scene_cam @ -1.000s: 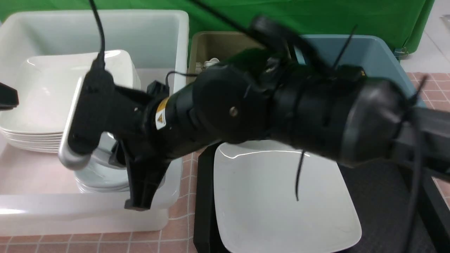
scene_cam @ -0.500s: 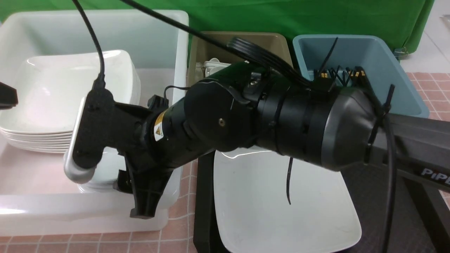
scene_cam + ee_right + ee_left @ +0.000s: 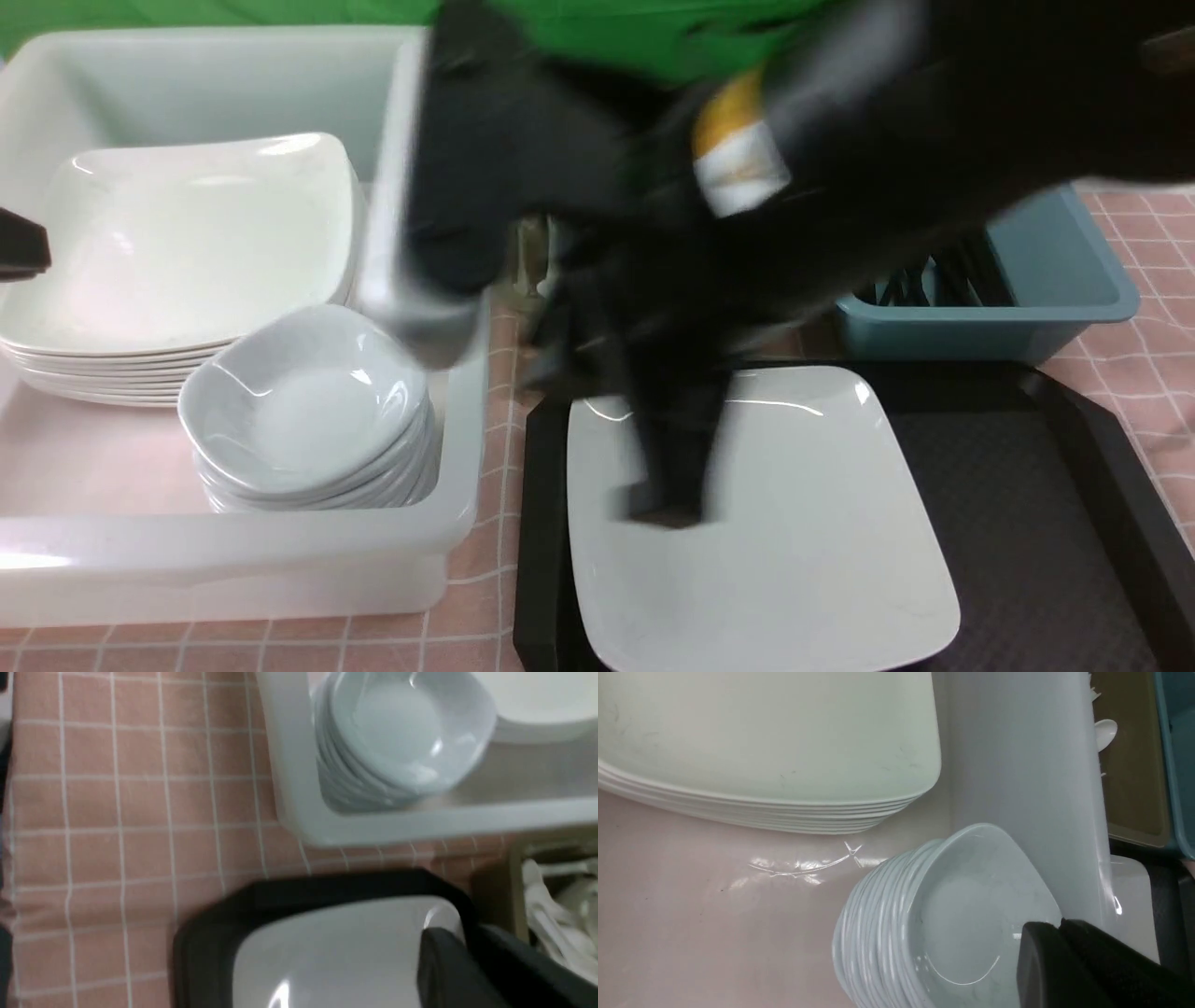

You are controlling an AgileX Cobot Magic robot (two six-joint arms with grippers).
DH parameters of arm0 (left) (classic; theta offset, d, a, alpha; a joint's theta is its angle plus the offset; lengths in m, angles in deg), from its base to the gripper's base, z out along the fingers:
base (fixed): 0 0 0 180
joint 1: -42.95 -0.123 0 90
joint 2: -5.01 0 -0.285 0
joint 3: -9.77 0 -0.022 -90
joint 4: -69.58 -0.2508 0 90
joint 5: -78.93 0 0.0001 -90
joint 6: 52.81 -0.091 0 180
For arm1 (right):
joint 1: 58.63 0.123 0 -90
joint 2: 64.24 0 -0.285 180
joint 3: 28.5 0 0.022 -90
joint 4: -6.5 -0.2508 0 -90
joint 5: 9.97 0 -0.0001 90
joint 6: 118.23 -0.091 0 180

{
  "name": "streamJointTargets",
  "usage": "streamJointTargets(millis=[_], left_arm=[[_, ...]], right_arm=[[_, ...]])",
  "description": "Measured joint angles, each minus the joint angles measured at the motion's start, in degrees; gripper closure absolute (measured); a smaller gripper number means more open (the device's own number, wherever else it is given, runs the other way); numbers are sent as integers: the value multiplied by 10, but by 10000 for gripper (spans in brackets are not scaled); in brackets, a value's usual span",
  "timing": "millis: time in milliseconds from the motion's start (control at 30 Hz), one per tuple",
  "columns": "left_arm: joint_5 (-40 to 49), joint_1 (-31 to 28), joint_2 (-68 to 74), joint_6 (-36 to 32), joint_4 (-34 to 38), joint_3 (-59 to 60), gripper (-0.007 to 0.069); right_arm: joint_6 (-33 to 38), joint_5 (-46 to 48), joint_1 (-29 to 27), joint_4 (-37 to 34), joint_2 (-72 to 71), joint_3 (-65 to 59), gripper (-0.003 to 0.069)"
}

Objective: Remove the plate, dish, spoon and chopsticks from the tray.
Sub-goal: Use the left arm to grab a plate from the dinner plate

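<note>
At the far left, the white tub (image 3: 457, 523) is holding a stack of large plates (image 3: 196, 243) and, nearer the robot, a stack of small dishes (image 3: 308, 411). The left jaws are hanging by the large plates. In the left wrist view they are pressed together with nothing between them.

Past the tub wall and a strip of the desk's pink checked cloth (image 3: 485, 597), the right arm is reaching across the middle of the front view as a dark blur. The right jaws are pointing down over the left part of the plate (image 3: 803, 541). Whether they are spread or closed cannot be told through the blur, nor whether the tips are touching the glaze. No item is showing in them.

The plate is lying flat on the left side of the tray (image 3: 1027, 523), directly beneath those jaws. Being square, it has no long axis, and its edges are running nearly parallel to the tray's rim. The right arm is plainly the nearer one, while the left is well apart over the tub. A grip would probably need a raised edge of the plate, since its floor gives nothing to pinch.

The rest of the tray's floor is showing bare. Beyond it, white spoons (image 3: 1105, 732) are lying in the olive tub (image 3: 1134, 765), and black chopsticks (image 3: 934, 280) in the blue tub (image 3: 1074, 280). The plate looks like the last thing to clear.
</note>
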Motion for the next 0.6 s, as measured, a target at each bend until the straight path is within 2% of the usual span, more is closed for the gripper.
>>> streamJointTargets(millis=[33, 67, 100, 200, 333, 400, 600], left_arm=[[2, 8, 0, 0, 1, 0, 606], [2, 12, 0, 0, 1, 0, 606], [3, 32, 0, 0, 1, 0, 606], [8, 89, 0, 1, 1, 0, 606], [17, 153, 0, 15, 3, 0, 606], [17, 214, 0, 31, 9, 0, 606], [-45, 354, 0, 78, 6, 0, 606]], right_arm=[[-13, 30, 0, 22, -22, 1, 602], [-16, 42, 0, 27, -26, 1, 613], [-42, 76, 0, 66, -57, 1, 629], [-137, 77, -3, 120, -128, -1, 629], [-228, 77, -15, 130, -199, -8, 629], [-293, 77, -23, 132, -261, -31, 629], [-379, 77, -24, 133, -403, -153, 629]])
